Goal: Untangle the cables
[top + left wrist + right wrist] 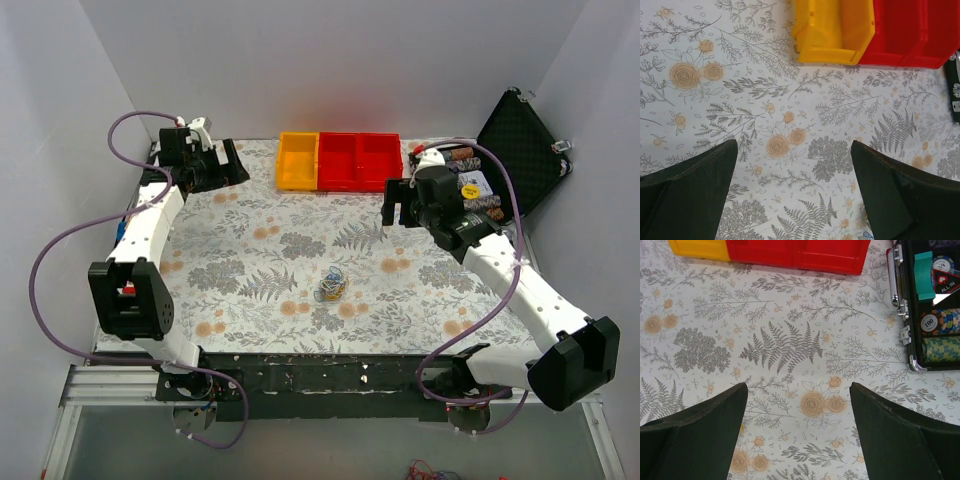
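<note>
**Top external view.** The cables (pixel 331 286) lie as one small knotted clump on the floral cloth (pixel 250 260), near the table's middle and well apart from both arms. No strand lies separated from the rest, so the untangling appears not yet begun and all of it is left. The left gripper (pixel 238 163) hangs at the far left, near the yellow bin (pixel 298 160). The right gripper (pixel 398 214) hangs between the red bins (pixel 360 160) and the open case (pixel 525 140). Single wires are too fine to trace.

**Left wrist view.** The fingers (pixel 690 195) stand wide apart over bare cloth, with nothing between them. A blue speck at the bottom edge may be the clump, cut off.

**Right wrist view.** The fingers (pixel 695 435) stand wide and empty. The clump is mostly hidden behind the left finger, and the case's chips (pixel 940 320) are partly cropped.
</note>
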Robot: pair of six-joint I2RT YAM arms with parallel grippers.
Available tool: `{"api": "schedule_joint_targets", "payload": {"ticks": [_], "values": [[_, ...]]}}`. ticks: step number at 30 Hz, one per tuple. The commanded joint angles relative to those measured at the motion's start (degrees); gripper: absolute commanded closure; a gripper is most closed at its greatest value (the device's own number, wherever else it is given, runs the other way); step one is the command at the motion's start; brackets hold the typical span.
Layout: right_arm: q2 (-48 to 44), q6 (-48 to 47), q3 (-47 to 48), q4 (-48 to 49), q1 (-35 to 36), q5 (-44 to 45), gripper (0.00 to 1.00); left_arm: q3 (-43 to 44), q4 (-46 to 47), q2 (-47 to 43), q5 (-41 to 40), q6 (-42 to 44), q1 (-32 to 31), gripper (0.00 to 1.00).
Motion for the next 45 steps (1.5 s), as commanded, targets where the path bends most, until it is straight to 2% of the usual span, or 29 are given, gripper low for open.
{"api": "schedule_joint_targets", "payload": {"ticks": [1,3,5,8,12,15,18,29,35,40,45], "values": [[-2.54,-2.80,-1.38,1.47,1.26,-2.09,0.08,3.54,3.79,2.90,-2.12,-3.61,-0.46,0.02],[-2.80,-3.06,-2.43,1.29,1.79,-1.04,0.07,2.93,7.56,4.22,5.58,-3.53,-0.54,0.02],[-3.33,-3.41,-3.57,1.20,2.49,-0.24,0.07,2.66,11.34,5.54,7.30,-3.44,-1.68,0.02],[-3.42,-3.94,-4.20,0.33,2.67,-1.73,0.07,7.92,11.10,11.06,-3.99,-0.03,-6.85,0.02],[-3.68,-4.64,-3.40,-3.63,5.12,0.37,0.09,20.47,8.46,21.87,-14.39,1.22,-10.03,0.02],[-6.13,-5.00,-4.98,-4.60,6.18,1.60,0.12,27.17,7.58,28.90,-15.29,0.08,-9.95,0.02],[-9.38,-5.00,-7.35,-4.16,6.45,0.64,0.12,29.64,9.51,32.69,-15.20,-1.42,-9.86,0.02],[-13.44,-4.03,-8.15,-5.57,6.80,-2.17,0.16,26.14,18.82,38.94,-18.63,0.16,-12.06,0.03],[-12.56,-4.20,-8.32,-6.09,6.80,-2.17,0.21,24.81,21.91,40.96,-17.40,-0.63,-12.15,0.19],[-11.94,-4.12,-8.94,-6.44,6.80,-1.56,0.21,24.02,22.08,41.93,-16.17,-1.25,-12.32,0.56],[-11.07,-5.08,-8.68,-6.09,6.80,-1.12,0.22,20.34,23.75,40.71,-16.43,1.04,-12.41,0.74]]}}
